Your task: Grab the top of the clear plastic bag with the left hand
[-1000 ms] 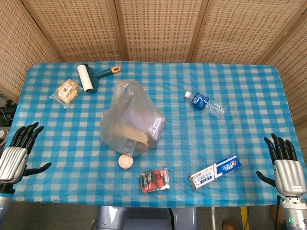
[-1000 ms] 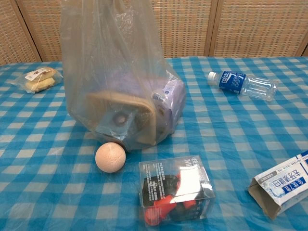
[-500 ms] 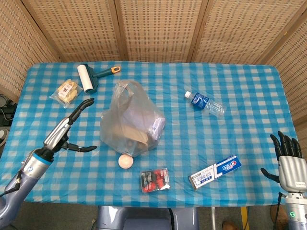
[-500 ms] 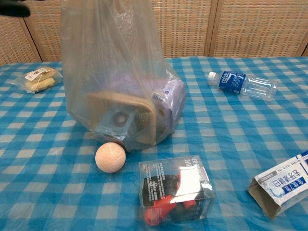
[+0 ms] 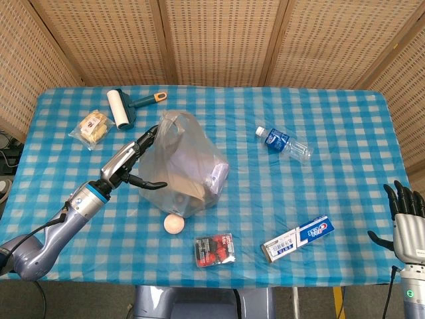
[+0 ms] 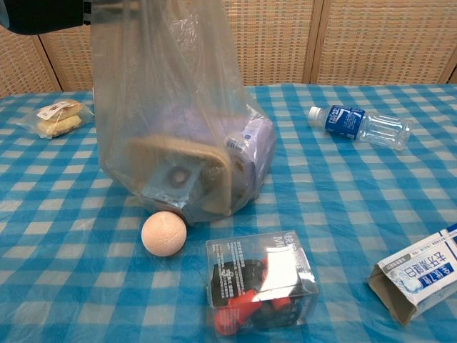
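The clear plastic bag (image 5: pixel 189 163) stands upright mid-table with boxes inside, its handles bunched at the top (image 5: pixel 174 123). In the chest view the bag (image 6: pixel 178 114) fills the left centre and its top runs out of the frame. My left hand (image 5: pixel 129 165) is spread just left of the bag, fingertips (image 5: pixel 154 130) up near the handles and thumb against the lower left side; it holds nothing. A dark part of that hand (image 6: pixel 43 13) shows in the chest view's top left corner. My right hand (image 5: pixel 408 222) hangs spread and empty off the table's near right corner.
A peach ball (image 5: pixel 174 224) and a clear box of red and black items (image 5: pixel 214 250) lie in front of the bag. A toothpaste box (image 5: pixel 297 239) and a water bottle (image 5: pixel 284 144) sit to the right. A lint roller (image 5: pixel 123 106) and a snack packet (image 5: pixel 93 127) lie at the back left.
My left arm has swung from the table's near left edge up and right to the bag's left side. The right hand has drifted slightly right. The bag has not moved.
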Action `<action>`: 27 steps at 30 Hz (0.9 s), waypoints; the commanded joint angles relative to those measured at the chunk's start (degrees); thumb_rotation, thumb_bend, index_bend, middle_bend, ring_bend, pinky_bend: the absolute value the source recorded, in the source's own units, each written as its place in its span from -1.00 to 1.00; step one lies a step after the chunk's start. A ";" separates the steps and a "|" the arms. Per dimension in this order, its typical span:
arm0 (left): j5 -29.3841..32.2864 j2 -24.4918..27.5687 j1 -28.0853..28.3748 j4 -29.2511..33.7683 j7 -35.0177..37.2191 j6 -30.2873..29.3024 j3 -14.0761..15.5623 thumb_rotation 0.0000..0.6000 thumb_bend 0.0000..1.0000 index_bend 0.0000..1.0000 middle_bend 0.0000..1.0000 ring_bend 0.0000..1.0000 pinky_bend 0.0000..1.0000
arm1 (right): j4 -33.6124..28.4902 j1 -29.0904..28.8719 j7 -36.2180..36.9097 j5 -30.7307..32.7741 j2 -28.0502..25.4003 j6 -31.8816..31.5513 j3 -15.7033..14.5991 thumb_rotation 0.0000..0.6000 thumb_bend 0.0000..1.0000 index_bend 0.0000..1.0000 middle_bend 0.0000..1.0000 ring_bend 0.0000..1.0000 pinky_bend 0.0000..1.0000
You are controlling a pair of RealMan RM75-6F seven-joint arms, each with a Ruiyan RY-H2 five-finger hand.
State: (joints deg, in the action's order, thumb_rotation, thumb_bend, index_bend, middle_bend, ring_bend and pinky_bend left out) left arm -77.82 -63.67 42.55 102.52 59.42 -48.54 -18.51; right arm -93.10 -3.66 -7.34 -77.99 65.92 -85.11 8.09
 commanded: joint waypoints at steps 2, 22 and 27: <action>-0.89 -0.81 1.23 -1.15 3.60 1.06 -0.82 1.00 -1.00 -1.00 -1.00 -1.00 -1.00 | 0.05 -0.03 0.00 0.07 0.02 0.00 0.03 1.00 -1.00 -1.00 -1.00 -1.00 -1.00; -1.36 6.69 7.23 1.58 14.43 13.45 -2.67 1.00 -1.00 -1.00 -1.00 -1.00 -1.00 | -0.43 0.18 -0.09 -0.15 -0.29 -0.62 -0.12 1.00 -1.00 -1.00 -1.00 -1.00 -1.00; -1.26 6.00 7.35 1.03 14.68 13.73 -2.07 1.00 -1.00 -1.00 -1.00 -1.00 -1.00 | -0.54 0.18 -0.12 -0.28 -0.32 -0.67 -0.19 1.00 -1.00 -1.00 -1.00 -1.00 -1.00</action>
State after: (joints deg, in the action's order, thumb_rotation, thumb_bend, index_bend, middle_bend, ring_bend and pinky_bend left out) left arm -79.10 -57.57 49.84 103.64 74.03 -34.88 -20.67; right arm -93.64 -3.48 -7.46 -78.26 65.60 -85.77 7.90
